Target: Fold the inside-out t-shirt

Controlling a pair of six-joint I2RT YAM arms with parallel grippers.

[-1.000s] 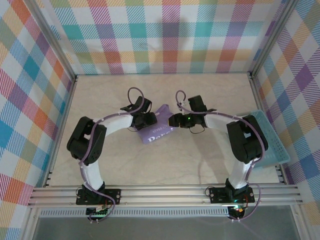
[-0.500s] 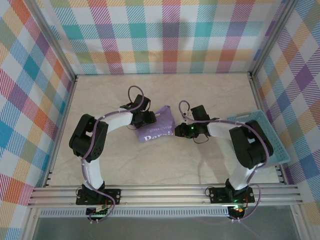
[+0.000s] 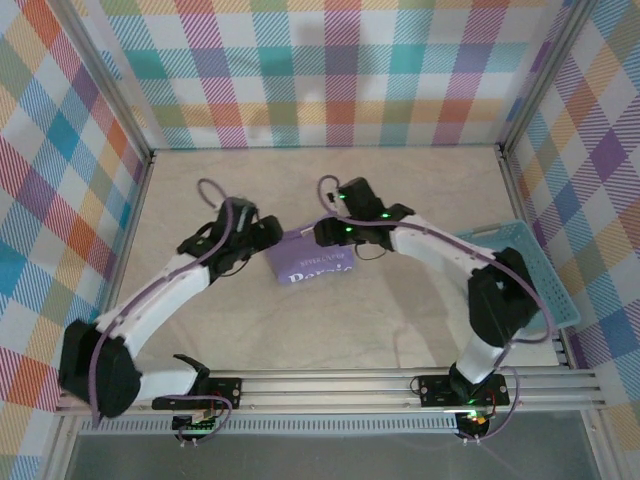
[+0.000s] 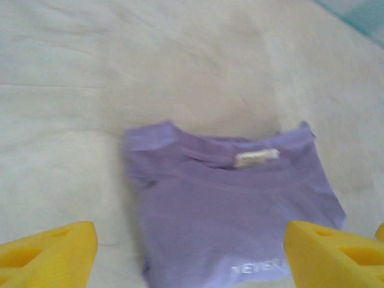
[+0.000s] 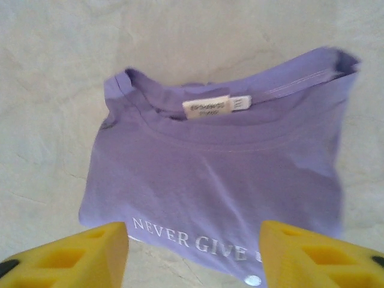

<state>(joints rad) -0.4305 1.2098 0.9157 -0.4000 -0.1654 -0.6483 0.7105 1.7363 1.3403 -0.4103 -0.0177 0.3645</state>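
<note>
The inside-out t-shirt (image 3: 310, 262) lies on the table as a small folded lavender rectangle. Its neck label and a white line of print, "NEVER GIVE", face up. My left gripper (image 3: 265, 238) hovers at its left edge, open, with the shirt (image 4: 234, 204) below and ahead of its yellow fingers (image 4: 51, 255). My right gripper (image 3: 323, 232) hangs over the shirt's far edge, also open. Nothing is between its fingers (image 5: 312, 258), and the shirt (image 5: 222, 180) lies flat beneath them. The left gripper (image 4: 191, 255) and the right gripper (image 5: 193, 252) hold no fabric.
A light blue plastic basket (image 3: 540, 280) sits at the table's right edge, beside the right arm's elbow; its corner (image 4: 360, 12) shows in the left wrist view. Checked walls close off the left, far and right sides. Bare beige table (image 3: 330, 330) lies in front of the shirt.
Both grippers have opened and come off the shirt. The left arm has stretched out and drawn back leftward. The right gripper has risen above the shirt.
</note>
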